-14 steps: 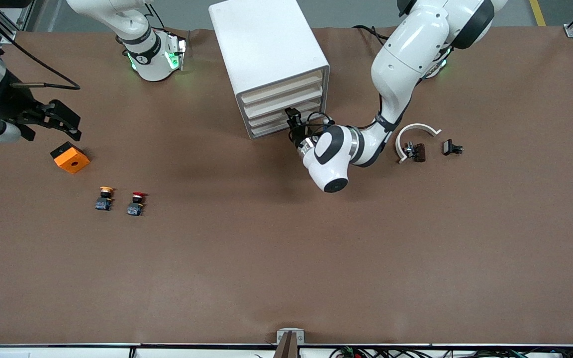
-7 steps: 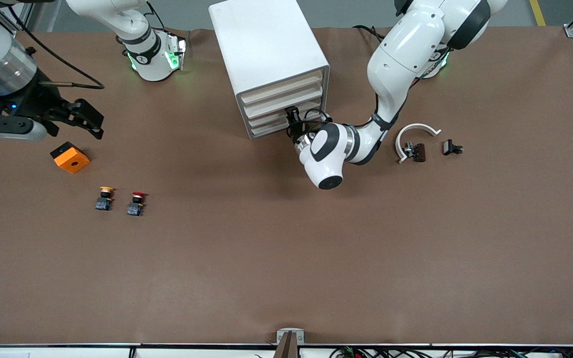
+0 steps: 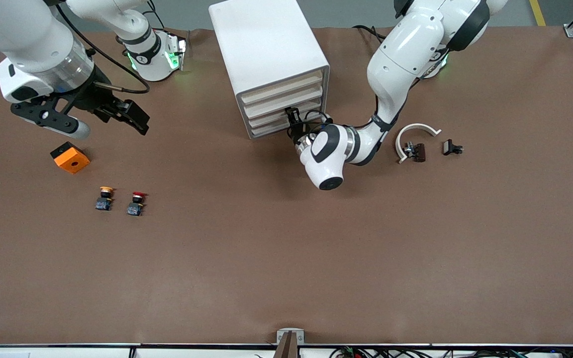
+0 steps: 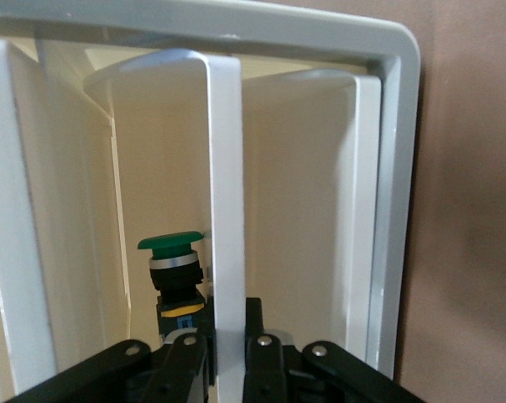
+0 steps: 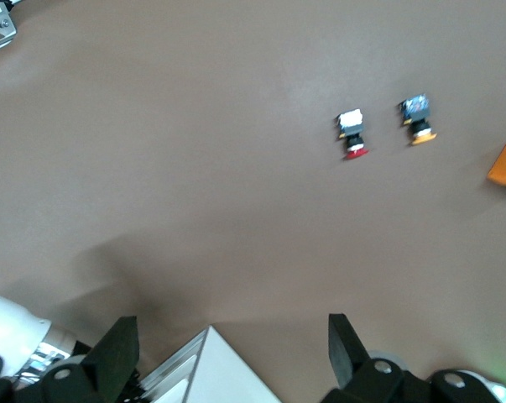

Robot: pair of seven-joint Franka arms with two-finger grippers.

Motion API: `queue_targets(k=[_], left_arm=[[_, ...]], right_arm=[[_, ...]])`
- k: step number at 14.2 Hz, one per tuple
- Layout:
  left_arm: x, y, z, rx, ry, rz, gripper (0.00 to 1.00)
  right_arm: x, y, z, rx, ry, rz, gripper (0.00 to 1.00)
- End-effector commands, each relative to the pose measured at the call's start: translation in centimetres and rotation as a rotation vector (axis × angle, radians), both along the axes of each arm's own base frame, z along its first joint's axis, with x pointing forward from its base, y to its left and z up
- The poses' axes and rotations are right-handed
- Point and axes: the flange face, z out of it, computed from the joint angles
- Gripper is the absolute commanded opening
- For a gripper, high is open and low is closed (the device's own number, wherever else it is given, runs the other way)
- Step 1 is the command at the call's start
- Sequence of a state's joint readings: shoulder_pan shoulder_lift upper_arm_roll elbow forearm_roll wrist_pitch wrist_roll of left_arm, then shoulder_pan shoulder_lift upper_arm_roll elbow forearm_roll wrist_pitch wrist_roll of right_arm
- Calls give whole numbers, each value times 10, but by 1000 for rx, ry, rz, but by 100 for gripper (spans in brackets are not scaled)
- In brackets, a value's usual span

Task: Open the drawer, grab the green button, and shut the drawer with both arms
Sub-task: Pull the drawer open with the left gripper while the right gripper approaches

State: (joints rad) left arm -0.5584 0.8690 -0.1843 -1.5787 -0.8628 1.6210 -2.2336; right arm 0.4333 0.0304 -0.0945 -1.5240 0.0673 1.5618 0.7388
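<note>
Since a second ago: my right arm has swung in from the worktop's edge toward the cabinet; my left end effector has crept up to the cabinet front and pinched shut.

Left end effector (image 4: 227,353): fingers pressed together on the thin white front lip of the drawer (image 3: 271,128), the second from bottom of four in the cabinet (image 3: 266,49). Low, sideways reach suits a straight pull, I judge; drawer not yet drawn out in the front view.

Button (image 4: 175,281): green cap, lying on its side, inside the drawer just past the lip I am pinching, close beside my fingers.

Right end effector (image 3: 135,118): fingers spread, holding nothing, over bare worktop (image 3: 286,258) between the cabinet and the orange block (image 3: 70,157). Probably staged to reach in once the drawer is open.

Yellow-capped button (image 3: 104,197) and red-capped button (image 3: 136,202) sit side by side, nearer the front camera than the block, well apart from the cabinet.
</note>
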Motion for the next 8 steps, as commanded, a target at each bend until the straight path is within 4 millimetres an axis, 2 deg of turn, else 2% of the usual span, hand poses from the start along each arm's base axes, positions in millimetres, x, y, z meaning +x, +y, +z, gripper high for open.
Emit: queue_targets(k=[1,5,8], left_arm=[[19,13,-3,12,-2,47,8],[45,36,-1,12,-10,104,8],[73,56,3,19,-46,153,8]], right_arm=[[-1,21,-1,13,17,-77,100],[-11,71,-17,-7,48,-171,100],[-21,112,-30,-25,62,-217,100]])
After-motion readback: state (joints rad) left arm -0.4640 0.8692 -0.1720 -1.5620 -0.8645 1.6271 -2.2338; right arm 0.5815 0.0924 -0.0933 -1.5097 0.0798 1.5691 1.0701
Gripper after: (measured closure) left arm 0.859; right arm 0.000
